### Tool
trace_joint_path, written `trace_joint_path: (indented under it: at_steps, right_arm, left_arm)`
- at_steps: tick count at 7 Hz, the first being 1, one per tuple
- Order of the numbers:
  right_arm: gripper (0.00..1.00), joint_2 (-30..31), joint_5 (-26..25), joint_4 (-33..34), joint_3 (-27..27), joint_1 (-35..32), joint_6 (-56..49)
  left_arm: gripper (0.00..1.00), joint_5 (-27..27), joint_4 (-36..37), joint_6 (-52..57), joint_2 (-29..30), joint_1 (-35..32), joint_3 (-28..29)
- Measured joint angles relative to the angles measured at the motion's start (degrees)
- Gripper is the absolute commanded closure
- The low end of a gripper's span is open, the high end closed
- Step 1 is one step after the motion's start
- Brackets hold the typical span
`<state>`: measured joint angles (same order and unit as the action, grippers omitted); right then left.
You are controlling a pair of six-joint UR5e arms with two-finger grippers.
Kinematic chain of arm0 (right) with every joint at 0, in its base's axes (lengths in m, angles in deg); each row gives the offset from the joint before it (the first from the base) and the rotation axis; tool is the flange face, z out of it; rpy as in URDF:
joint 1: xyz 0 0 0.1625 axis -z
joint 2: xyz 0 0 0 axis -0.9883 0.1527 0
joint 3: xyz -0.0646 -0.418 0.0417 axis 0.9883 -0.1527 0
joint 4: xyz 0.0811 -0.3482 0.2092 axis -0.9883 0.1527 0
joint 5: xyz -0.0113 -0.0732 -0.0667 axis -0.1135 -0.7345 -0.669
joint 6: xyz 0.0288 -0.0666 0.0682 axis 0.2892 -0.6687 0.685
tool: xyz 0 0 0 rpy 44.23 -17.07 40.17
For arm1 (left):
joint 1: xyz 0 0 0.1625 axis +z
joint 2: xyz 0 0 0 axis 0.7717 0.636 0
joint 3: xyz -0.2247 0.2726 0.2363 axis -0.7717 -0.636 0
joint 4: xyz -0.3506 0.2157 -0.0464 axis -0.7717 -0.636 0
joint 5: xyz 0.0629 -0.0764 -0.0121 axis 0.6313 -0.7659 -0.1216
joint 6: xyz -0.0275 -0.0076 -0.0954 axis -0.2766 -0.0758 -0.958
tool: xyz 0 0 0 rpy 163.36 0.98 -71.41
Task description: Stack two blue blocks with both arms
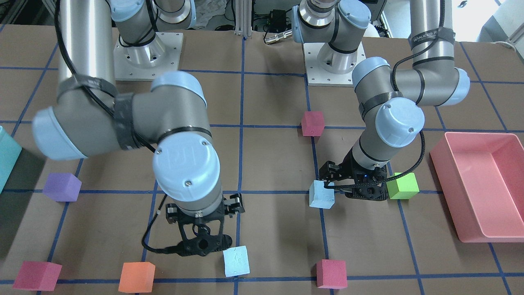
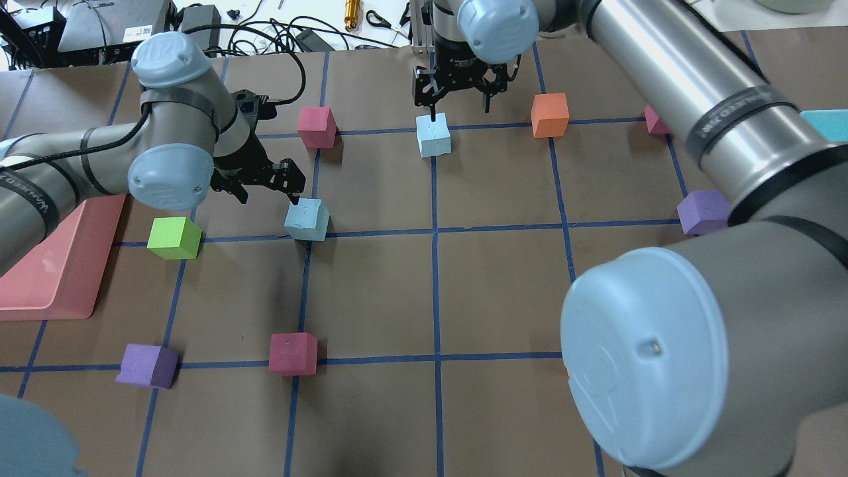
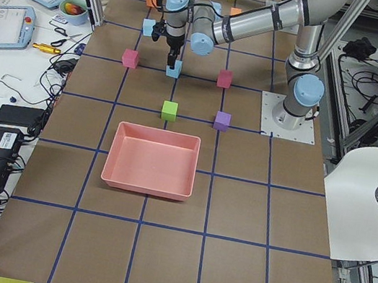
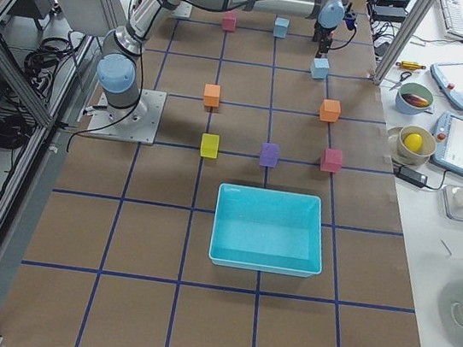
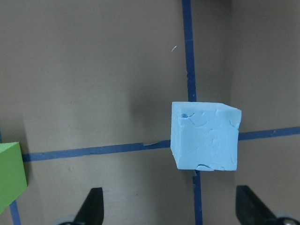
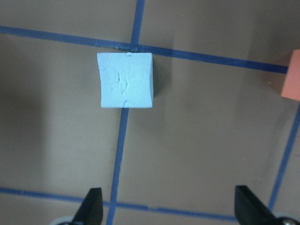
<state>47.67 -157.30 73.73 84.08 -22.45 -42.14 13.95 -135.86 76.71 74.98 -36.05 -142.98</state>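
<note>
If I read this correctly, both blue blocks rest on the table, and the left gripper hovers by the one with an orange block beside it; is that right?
Not quite. Beside that blue block is a green block, not an orange one, as the left wrist view shows. The other blue block also rests on the table, and the left gripper hovers as you say.

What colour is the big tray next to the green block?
Pink. The tray shows best in the exterior left view.

Four wide fixed views around the table (image 2: 497,298); wrist views close, straight down on the blue blocks (image 5: 205,136) (image 6: 125,79).
</note>
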Motion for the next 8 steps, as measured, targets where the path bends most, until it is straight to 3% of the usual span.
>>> trace_joint_path:
  at_steps: [2,3,4,5,6,7,8]
  right_arm:
    - [0.00,10.82,-2.58,-13.25,3.03,3.49,-5.58]
    - [0.00,17.07,-3.47,-15.94,8.12,5.57,-7.14]
    - [0.00,23.54,-3.76,-14.40,15.85,7.53,-7.84]
    - [0.00,29.30,-3.71,-7.96,24.50,8.96,-8.11]
    - [0.00,33.04,-3.47,1.70,32.12,9.51,-7.98]
    - [0.00,34.59,-3.50,8.20,35.59,9.60,-7.78]
    - [0.00,35.15,-3.67,9.65,35.00,9.55,-7.91]
  left_arm:
    - [0.00,-1.40,2.74,-1.43,3.38,-1.03,-0.04]
    - [0.01,-3.53,3.40,-2.59,4.54,-1.57,-0.08]
    - [0.31,-4.53,3.97,-2.98,5.47,-2.02,-0.21]
    - [0.63,-4.78,4.20,-3.06,6.11,-2.22,-0.38]
    - [0.74,-4.71,4.19,-3.18,6.45,-2.27,-0.46]
    - [0.75,-4.60,3.94,-3.28,6.48,-2.29,-0.32]
    - [0.75,-4.54,3.59,-3.59,6.27,-2.39,0.35]
